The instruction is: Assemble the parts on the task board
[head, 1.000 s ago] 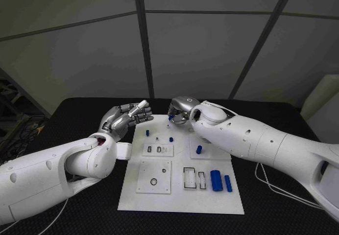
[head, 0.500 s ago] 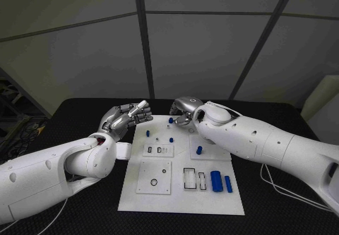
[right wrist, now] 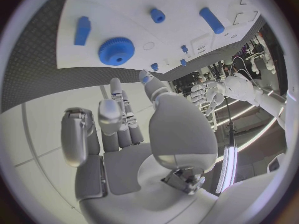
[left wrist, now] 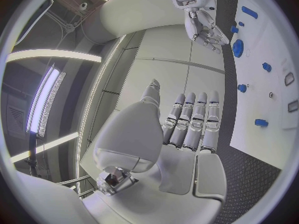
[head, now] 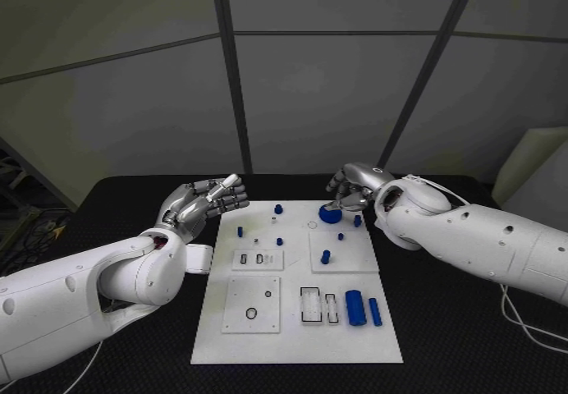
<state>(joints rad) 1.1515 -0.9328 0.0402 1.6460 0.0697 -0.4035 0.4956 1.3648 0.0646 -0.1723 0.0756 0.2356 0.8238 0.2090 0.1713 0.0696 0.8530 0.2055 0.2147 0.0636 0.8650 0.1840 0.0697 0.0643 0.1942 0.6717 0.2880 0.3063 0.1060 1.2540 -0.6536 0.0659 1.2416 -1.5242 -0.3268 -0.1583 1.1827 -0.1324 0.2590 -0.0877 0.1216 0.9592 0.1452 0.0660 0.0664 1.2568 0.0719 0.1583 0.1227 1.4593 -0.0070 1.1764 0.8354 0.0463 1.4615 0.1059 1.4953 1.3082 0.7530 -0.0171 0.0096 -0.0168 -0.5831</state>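
Left arm comes in low from the near left, forearm angled up toward the far side; left hand (head: pixel 203 199) raised, palm open, fingers (left wrist: pixel 194 122) straight and side by side, thumb set apart, nothing held; right arm reaches in from the right, elbow bent, wrist turned down; right hand (head: pixel 353 187) held at the far side, fingers (right wrist: pixel 118 112) loosely curled and apart, palm bare, nothing in its grasp; hands well apart.
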